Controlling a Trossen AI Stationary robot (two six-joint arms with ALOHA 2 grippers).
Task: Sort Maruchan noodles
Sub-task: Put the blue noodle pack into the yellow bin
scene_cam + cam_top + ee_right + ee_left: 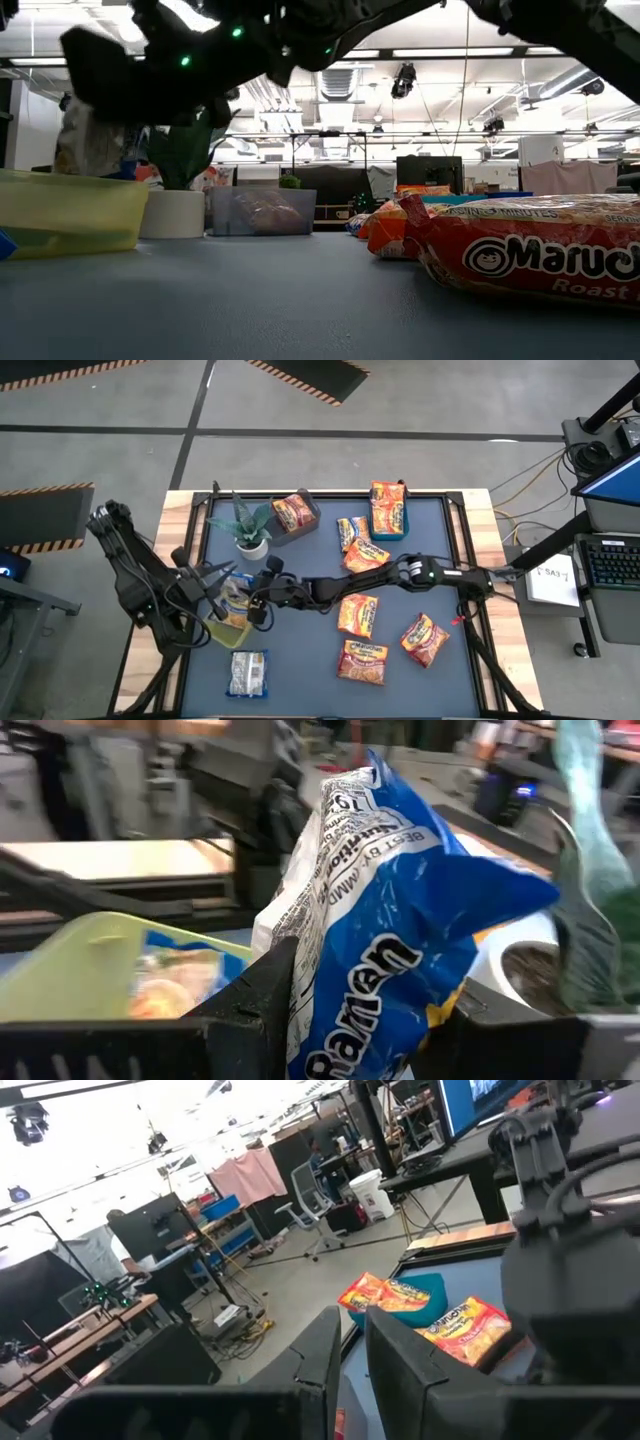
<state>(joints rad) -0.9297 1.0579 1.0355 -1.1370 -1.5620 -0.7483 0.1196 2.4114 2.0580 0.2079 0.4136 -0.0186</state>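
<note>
My right gripper [250,596] reaches across the table from the right and is shut on a blue-and-white ramen packet [400,920]. It holds the packet over a yellow-green bin [232,622] that has another packet [160,985] lying in it. My left gripper [213,574] hovers just left of that bin with its fingers [322,1350] close together and nothing between them. Several orange packets [358,615] lie flat on the blue mat. A whitish-silver packet [248,673] lies near the near edge. My right gripper pinches the blue-and-white packet across its width between the two fingers [255,1000], and the wrapper [330,1020] is crumpled in where they meet it. The arm comes from the table's right. The packet is lifted clear above the yellow-green bin [90,955].
A potted plant [248,525] stands just beyond the bin, close to the held packet. A grey bin [296,512] and a teal bin [388,508] at the far edge each hold an orange packet. Bare mat lies between the yellow-green bin and the orange packets.
</note>
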